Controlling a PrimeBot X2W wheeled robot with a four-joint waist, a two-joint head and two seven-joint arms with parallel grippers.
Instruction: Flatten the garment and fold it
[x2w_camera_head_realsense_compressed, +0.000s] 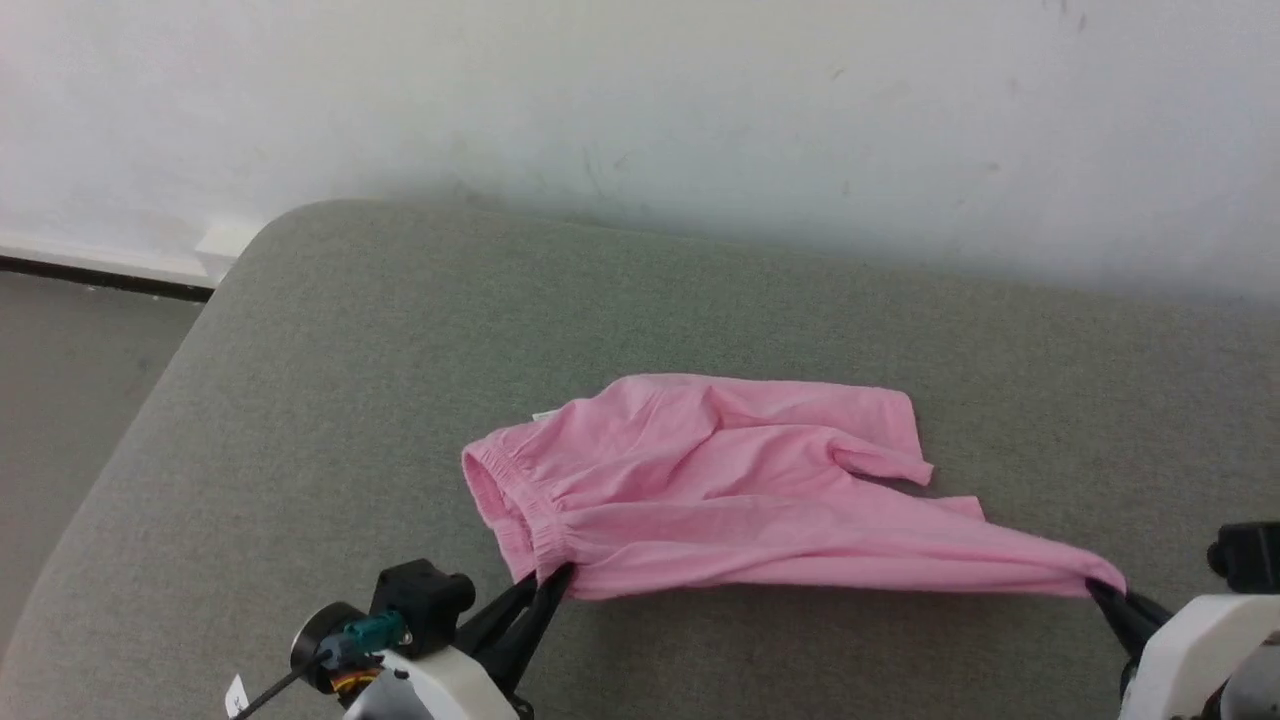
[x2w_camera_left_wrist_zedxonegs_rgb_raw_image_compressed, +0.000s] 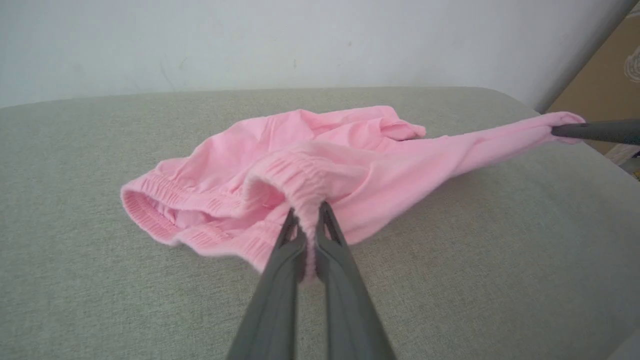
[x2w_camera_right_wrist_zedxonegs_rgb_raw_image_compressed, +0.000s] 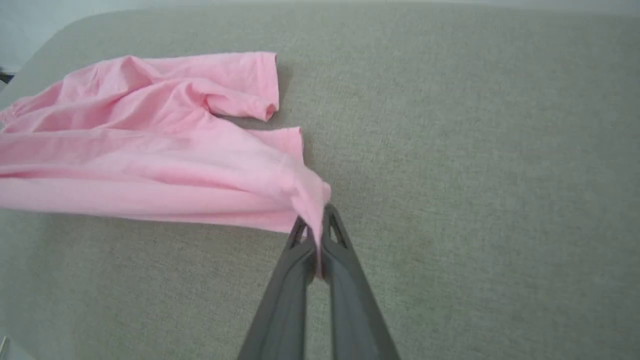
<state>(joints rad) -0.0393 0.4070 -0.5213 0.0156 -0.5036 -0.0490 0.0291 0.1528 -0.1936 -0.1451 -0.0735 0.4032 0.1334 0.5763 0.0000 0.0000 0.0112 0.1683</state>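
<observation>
A: Item one, our left gripper (x2w_camera_head_realsense_compressed: 558, 578): arm low at the near edge, fingers angled up and right, clamped on the waistband of the garment (x2w_camera_head_realsense_compressed: 700, 480).

B: Item two, our right gripper (x2w_camera_head_realsense_compressed: 1108, 592): fingers angled up and left, pinched tight on a leg hem. The garment stretches between them, its far part lying on the grey surface (x2w_camera_head_realsense_compressed: 350, 350).

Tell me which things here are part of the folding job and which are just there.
Part of the job:
pink shorts
left gripper, shut on the waistband
right gripper, shut on a leg hem

Just there:
grey padded surface
white wall
floor at the left
</observation>
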